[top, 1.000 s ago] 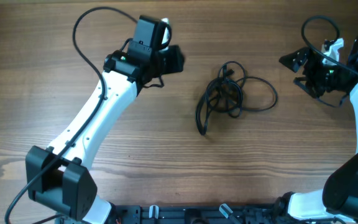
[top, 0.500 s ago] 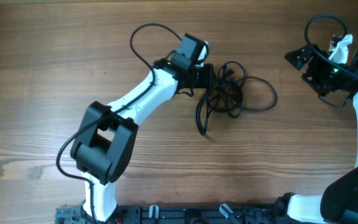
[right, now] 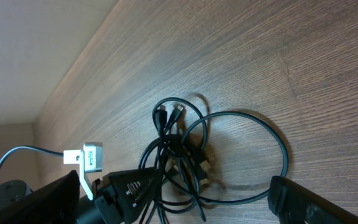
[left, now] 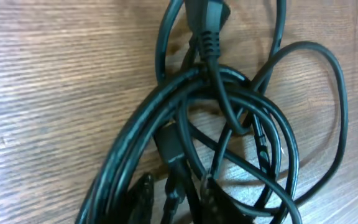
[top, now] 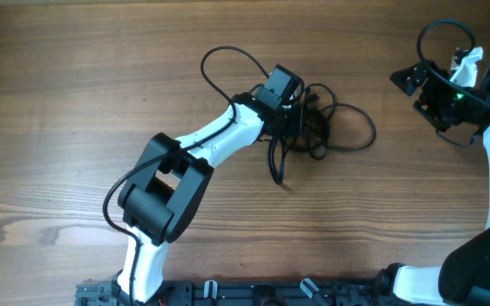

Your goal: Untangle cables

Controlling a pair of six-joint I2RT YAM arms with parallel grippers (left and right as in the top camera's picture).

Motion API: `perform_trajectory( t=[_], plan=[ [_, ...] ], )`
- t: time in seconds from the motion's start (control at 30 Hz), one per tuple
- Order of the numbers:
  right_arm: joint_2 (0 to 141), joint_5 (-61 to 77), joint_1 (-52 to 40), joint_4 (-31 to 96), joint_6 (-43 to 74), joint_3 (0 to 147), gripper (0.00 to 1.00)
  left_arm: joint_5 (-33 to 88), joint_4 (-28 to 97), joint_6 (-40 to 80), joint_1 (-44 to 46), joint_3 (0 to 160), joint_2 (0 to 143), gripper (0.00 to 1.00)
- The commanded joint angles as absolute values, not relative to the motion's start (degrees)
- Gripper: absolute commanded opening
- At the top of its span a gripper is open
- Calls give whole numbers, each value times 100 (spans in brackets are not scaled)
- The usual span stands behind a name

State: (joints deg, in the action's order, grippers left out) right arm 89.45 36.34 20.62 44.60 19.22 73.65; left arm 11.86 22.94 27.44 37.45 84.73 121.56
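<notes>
Plainly nearer, the left fingers (left: pixel 143 194) straddle strands at the left edge of the cables (top: pixel 330 127), tangled mid-bench (top: pixel 58 102), though whether clamped I cannot tell, while the right fingers (right: pixel 303 199), spread wide, hang well to the cables' right.

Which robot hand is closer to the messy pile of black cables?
The left one. The left gripper is right at the left edge of the cables, with a cord between its fingertips. The right gripper hangs far off by the right side of the table, touching none of them.
</notes>
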Motion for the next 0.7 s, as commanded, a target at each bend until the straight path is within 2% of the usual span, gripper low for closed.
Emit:
perform_trajectory(
  t=[0.0, 0.23, 0.47, 0.67],
  plan=[
    [8866, 3511, 2080, 4510, 1951, 7461, 99, 1079, 2617, 2738, 3734, 8702, 11898, 24],
    [8866, 3280, 2058, 4576, 1951, 7461, 99, 32, 2792, 2720, 3734, 8796, 11454, 38],
    [8866, 3280, 2058, 4633, 1949, 7459, 99, 10, 2764, 2729, 3734, 8792, 12272, 38],
    [8866, 3282, 2058, 4661, 1944, 7454, 99, 49, 2781, 2742, 3754, 8744, 12348, 40]
  ],
)
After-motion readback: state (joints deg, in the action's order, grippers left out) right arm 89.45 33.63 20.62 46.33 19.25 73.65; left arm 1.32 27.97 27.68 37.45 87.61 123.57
